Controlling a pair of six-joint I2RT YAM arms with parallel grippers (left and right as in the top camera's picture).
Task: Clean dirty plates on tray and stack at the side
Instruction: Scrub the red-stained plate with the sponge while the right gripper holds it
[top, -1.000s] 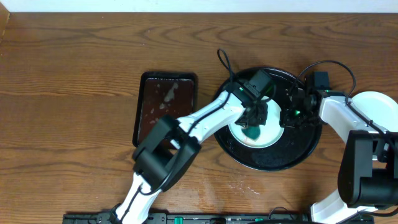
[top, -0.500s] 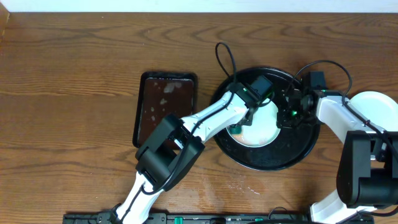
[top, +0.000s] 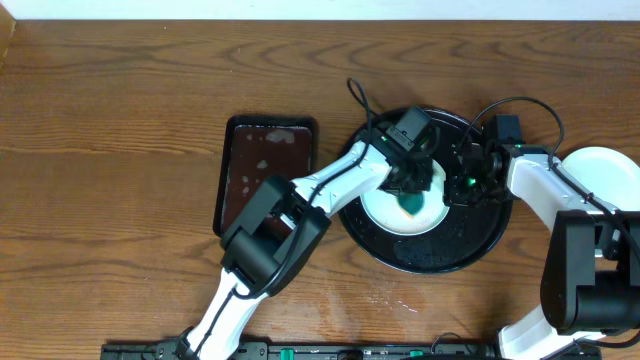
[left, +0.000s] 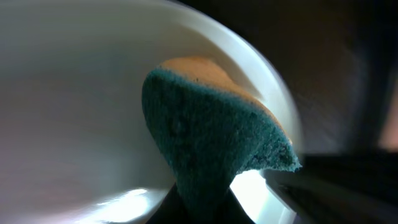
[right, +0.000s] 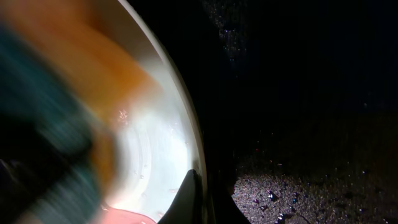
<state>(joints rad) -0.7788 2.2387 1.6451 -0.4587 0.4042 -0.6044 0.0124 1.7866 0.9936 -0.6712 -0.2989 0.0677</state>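
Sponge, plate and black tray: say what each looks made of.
Sponge: coarse teal scouring fibre on tan foam, matte with fuzzy edges. Plate: smooth glossy white with soft highlights; likely plastic, possibly ceramic. Black tray: shiny black, speckled with droplets; plastic or lacquer, cannot tell which.

The left arm (top: 335, 183) and right arm (top: 535, 182) wear white shells, black joints and looping black cables (top: 358, 98).

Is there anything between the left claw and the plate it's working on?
Only the teal sponge that the left gripper clamps, pressed on the plate in the black tray.
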